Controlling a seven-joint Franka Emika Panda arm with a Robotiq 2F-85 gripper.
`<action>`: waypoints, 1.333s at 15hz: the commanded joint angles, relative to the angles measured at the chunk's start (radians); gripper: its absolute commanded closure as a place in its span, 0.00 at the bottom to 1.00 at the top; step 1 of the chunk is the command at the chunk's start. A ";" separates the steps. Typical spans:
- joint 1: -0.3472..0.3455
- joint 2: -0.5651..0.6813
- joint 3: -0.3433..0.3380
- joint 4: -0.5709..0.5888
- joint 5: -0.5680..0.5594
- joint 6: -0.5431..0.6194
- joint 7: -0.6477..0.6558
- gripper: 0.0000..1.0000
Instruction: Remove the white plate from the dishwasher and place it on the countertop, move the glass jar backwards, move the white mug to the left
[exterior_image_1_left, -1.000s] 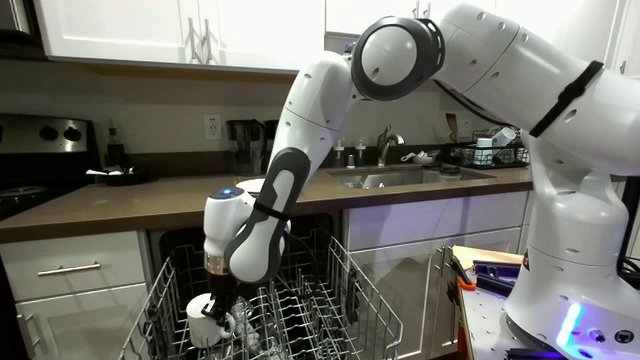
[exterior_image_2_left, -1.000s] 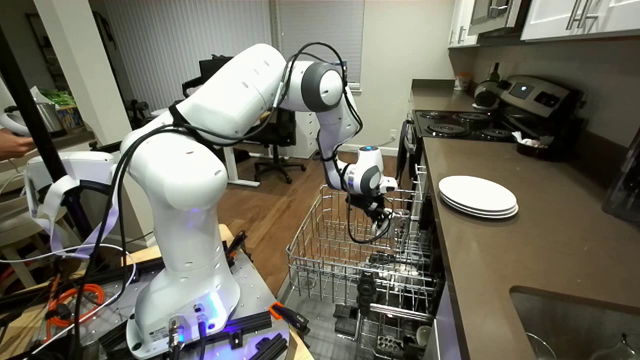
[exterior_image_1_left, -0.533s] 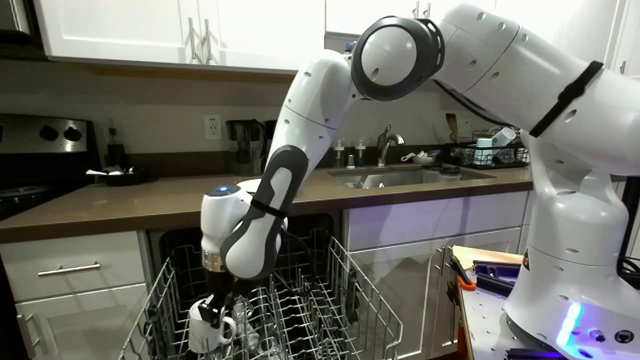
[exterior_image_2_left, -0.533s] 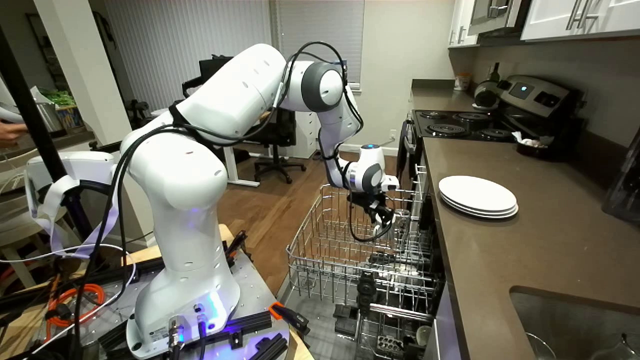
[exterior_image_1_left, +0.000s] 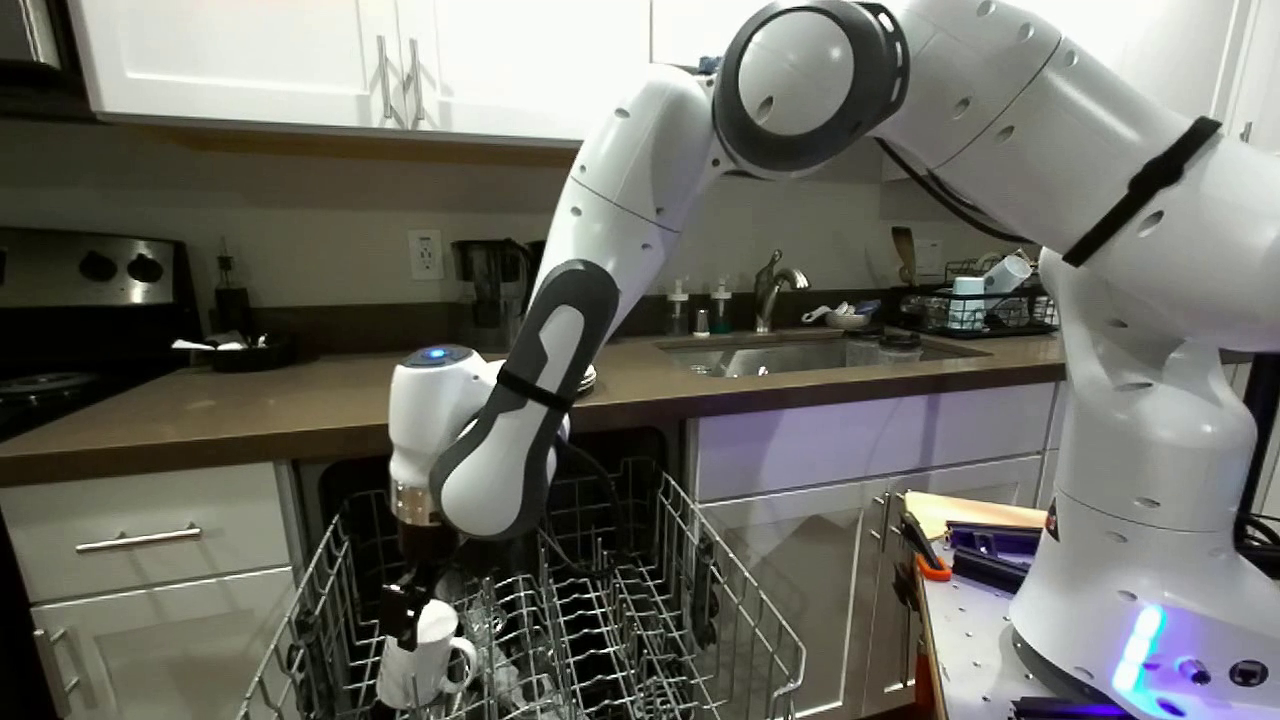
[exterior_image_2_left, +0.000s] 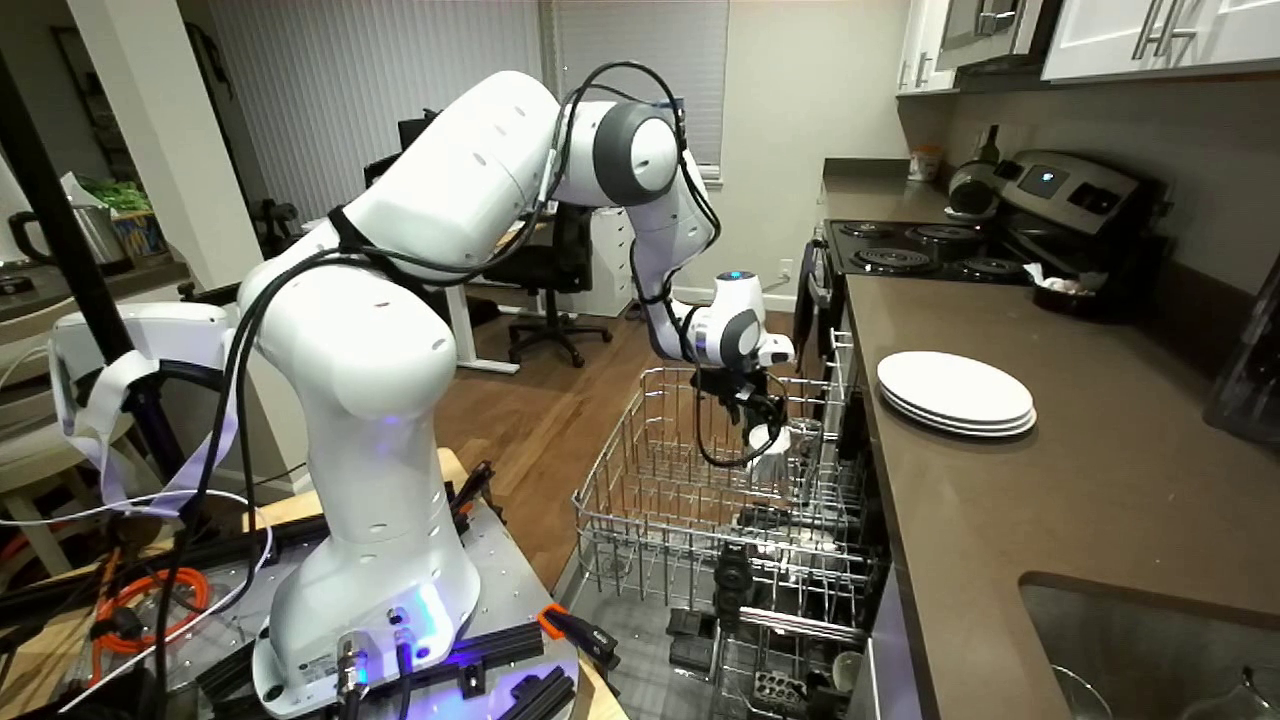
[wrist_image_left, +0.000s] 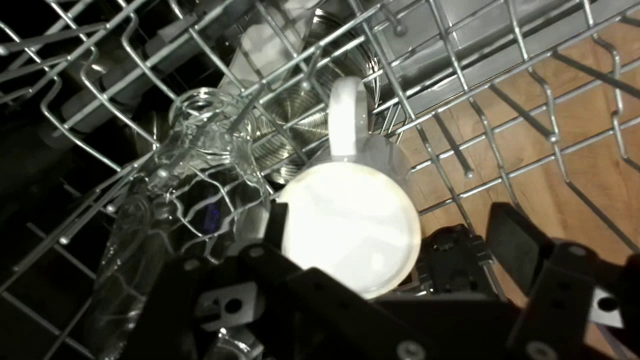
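The white mug (wrist_image_left: 350, 225) stands in the wire rack (exterior_image_1_left: 735, 568) of the dishwasher (exterior_image_2_left: 630, 640), mouth up, handle pointing away from my gripper in the wrist view. My gripper (wrist_image_left: 397, 230) is open above it. One finger (wrist_image_left: 277, 220) overlaps the mug's left edge; I cannot tell if they touch. The opposite finger (wrist_image_left: 515, 240) is well clear. Clear glassware (wrist_image_left: 215, 130) lies close beside the mug; which piece is the glass jar I cannot tell. White plates (exterior_image_2_left: 955, 385) are stacked on the countertop (exterior_image_2_left: 1080, 480); which one is the task's white plate does not show.
Metal tines surround the mug, and a black rack clip (wrist_image_left: 452, 260) sits below the jaws. The countertop's edge runs alongside the rack. A sink (exterior_image_2_left: 1150, 640) is set into the counter, and a stove (exterior_image_2_left: 920, 245) stands at its far end.
My gripper has opened and let go of the mug's rim. The arm has risen slightly and shifted left in an exterior view, while the mug has settled a little lower in the rack.
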 joint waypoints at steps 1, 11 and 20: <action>0.039 -0.131 -0.004 -0.153 0.012 -0.015 -0.013 0.00; 0.287 -0.478 -0.130 -0.569 -0.142 -0.135 0.148 0.00; 0.229 -0.842 -0.099 -0.897 -0.474 -0.114 0.451 0.00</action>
